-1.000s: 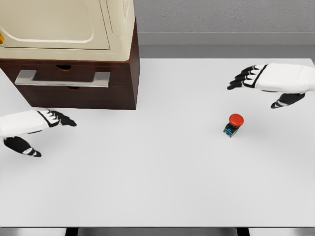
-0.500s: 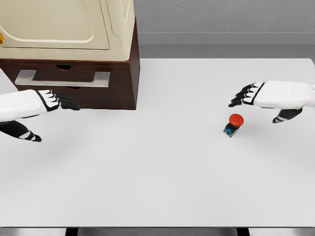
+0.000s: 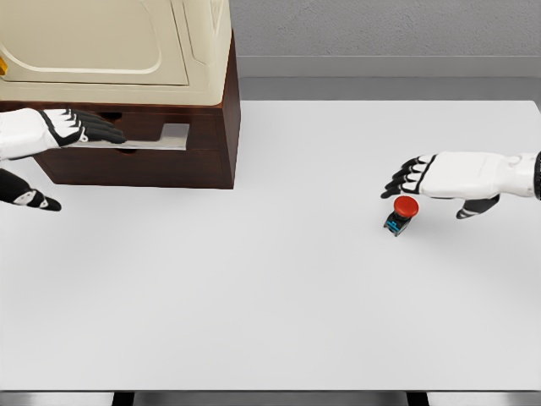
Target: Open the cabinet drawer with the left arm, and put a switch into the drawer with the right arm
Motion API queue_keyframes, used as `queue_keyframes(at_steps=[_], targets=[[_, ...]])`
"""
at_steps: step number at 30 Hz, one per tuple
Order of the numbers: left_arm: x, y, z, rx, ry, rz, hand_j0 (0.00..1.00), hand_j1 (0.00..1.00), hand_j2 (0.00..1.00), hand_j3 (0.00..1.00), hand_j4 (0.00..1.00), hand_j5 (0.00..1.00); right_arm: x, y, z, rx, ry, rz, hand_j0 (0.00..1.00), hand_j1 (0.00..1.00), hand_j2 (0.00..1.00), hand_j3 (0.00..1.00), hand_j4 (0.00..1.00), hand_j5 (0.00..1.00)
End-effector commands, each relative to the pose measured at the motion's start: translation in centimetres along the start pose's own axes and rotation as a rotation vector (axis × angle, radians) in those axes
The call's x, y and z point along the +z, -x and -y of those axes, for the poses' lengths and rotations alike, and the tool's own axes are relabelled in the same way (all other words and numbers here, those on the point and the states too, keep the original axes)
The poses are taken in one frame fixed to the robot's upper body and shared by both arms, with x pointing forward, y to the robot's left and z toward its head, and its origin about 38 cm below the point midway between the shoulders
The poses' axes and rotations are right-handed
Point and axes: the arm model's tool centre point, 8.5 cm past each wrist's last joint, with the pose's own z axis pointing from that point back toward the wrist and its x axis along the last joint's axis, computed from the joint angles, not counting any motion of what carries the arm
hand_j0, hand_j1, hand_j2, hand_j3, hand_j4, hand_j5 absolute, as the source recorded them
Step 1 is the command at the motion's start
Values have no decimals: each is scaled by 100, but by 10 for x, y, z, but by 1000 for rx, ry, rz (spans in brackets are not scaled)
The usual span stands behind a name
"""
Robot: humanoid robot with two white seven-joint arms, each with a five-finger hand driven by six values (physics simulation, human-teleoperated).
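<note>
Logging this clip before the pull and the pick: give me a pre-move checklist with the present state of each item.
1. Drawer shut, ready to pull: ok.
2. Left hand at the drawer handle: ok.
3. Left fingers closed around the handle: cannot tell.
4. Switch upright on the table, unobstructed: ok.
5. Right hand holding the switch: not ok, it hovers open beside it.

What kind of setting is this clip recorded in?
Most likely a simulated tabletop test scene, not a real room: a plain white table against a grey wall, bearing a brown cabinet with a handled drawer, a cream appliance-like box on top of it, and a small red-buttoned switch. The flat rendering suggests a simulator.
</note>
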Motion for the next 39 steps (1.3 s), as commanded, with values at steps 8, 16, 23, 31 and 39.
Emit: queue_keyframes(at_steps=[8, 16, 23, 31, 39], targets=[[-44, -7, 28, 472, -65, 203, 100, 100, 100, 100, 100, 100, -15, -6, -4, 15, -18, 20, 100, 100, 100, 100, 100, 100], [-33, 11, 15, 507, -26, -20, 100, 100, 100, 100, 100, 100, -28, -10, -1, 39, -26, 37, 100, 100, 100, 100, 100, 100], [-7, 16, 6, 498, -23, -91, 100, 100, 100, 100, 100, 100, -34, -9, -9, 40, -59, 36, 100, 100, 100, 100, 100, 100], [-9, 25, 6, 541, -25, -171, 100, 100, 100, 100, 100, 100, -35, -7, -10, 32, -60, 31, 100, 100, 100, 100, 100, 100], [-22, 56, 3, 517, -79, -242, 100, 100, 100, 100, 100, 100, -39, -2, -7, 27, -53, 24, 100, 100, 100, 100, 100, 100]])
